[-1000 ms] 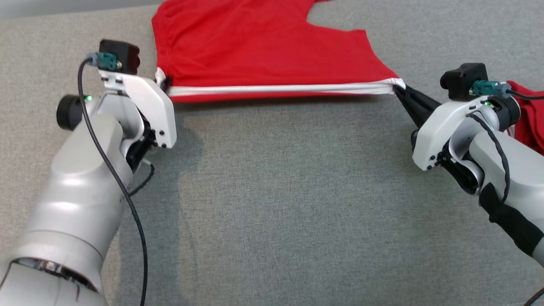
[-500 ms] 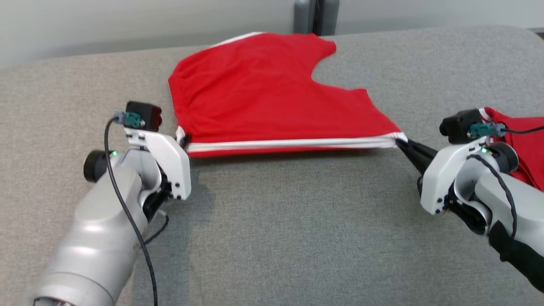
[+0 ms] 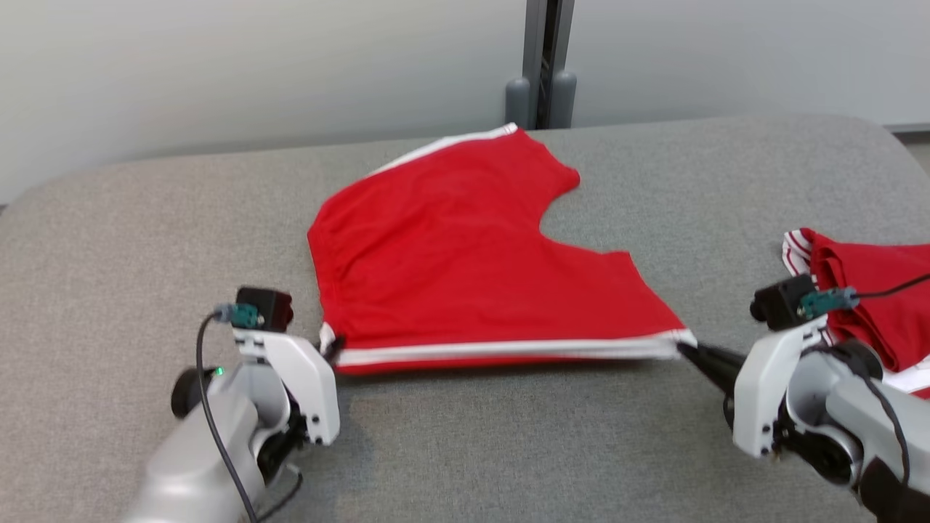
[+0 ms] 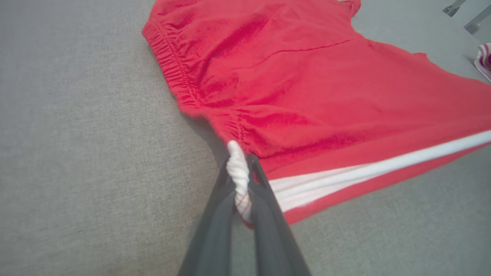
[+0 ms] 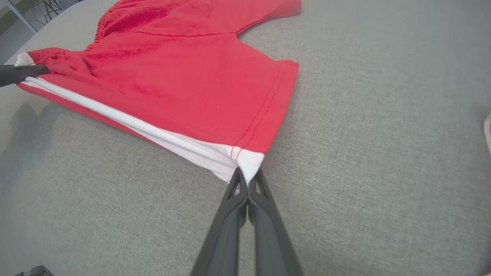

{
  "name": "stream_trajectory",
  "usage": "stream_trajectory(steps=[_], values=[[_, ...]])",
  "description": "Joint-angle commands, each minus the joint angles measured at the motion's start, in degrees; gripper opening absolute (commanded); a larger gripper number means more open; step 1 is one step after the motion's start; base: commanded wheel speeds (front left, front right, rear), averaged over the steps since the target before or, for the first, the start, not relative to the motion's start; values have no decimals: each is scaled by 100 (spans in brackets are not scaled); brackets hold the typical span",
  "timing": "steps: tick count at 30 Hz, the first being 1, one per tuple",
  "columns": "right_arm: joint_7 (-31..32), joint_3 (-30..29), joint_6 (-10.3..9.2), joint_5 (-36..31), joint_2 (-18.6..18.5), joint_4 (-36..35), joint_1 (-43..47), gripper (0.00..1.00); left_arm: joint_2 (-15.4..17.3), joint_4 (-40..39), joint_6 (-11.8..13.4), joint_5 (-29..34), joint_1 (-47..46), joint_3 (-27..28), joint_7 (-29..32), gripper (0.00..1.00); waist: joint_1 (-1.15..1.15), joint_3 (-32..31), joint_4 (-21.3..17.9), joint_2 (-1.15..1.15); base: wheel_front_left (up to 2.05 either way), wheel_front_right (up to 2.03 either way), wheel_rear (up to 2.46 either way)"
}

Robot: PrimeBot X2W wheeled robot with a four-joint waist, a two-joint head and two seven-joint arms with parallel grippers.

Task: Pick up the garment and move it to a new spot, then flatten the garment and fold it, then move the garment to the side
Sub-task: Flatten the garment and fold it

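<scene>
Both left fingers (image 4: 213, 230) and right fingers (image 5: 226, 230) clamp tight on the red shorts' (image 3: 465, 276) striped edge.

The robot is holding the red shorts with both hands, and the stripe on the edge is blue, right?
Not quite. The stripe along the stretched edge of the red shorts is white, not blue, as the left wrist view shows. The left hand and the right hand do each pinch a corner of that edge.
</scene>
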Motion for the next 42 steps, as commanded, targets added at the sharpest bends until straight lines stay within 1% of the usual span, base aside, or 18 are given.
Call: stream_trajectory(steps=[1,9,17,24,25,28,32,37,40,42], values=[[136,11,-19,51,-143,-131,206,0,47,-61,8,-79,224,9,-28,0,0,-155,13,-1,0,0,0],[855,9,-18,222,-611,-869,798,0,107,-575,17,-383,1077,61,-182,0,0,-544,36,-1,0,0,0],[1302,9,-18,456,-1144,-1479,1191,0,157,-1355,252,-593,1827,136,-239,0,0,-719,127,-1,0,0,0],[1537,9,-17,736,-1580,-1924,1423,0,347,-2368,584,-829,2567,215,-96,0,0,-776,178,-1,0,0,0],[1537,9,-17,736,-1580,-1924,1423,0,347,-2368,584,-829,2567,215,-96,0,0,-776,178,-1,0,0,0],[1700,9,-17,879,-1768,-2134,1528,0,485,-2920,748,-907,2896,230,-6,0,0,-771,197,-1,0,0,0],[1869,12,-17,1039,-2039,-2416,1657,0,686,-3688,996,-1014,3324,228,222,0,0,-745,222,-1,0,0,0],[2086,8,-17,1186,-2363,-2767,1758,0,995,-4604,1284,-1120,3740,133,672,0,0,-678,267,-1,0,0,0],[2095,-64,-17,1172,-2455,-2932,1671,0,1135,-5013,1456,-1119,3823,145,815,0,0,-628,267,-1,0,0,0],[2045,-164,-17,1157,-2479,-2985,1578,0,1127,-5235,1536,-1203,3832,186,897,0,0,-589,274,-1,0,0,0]])
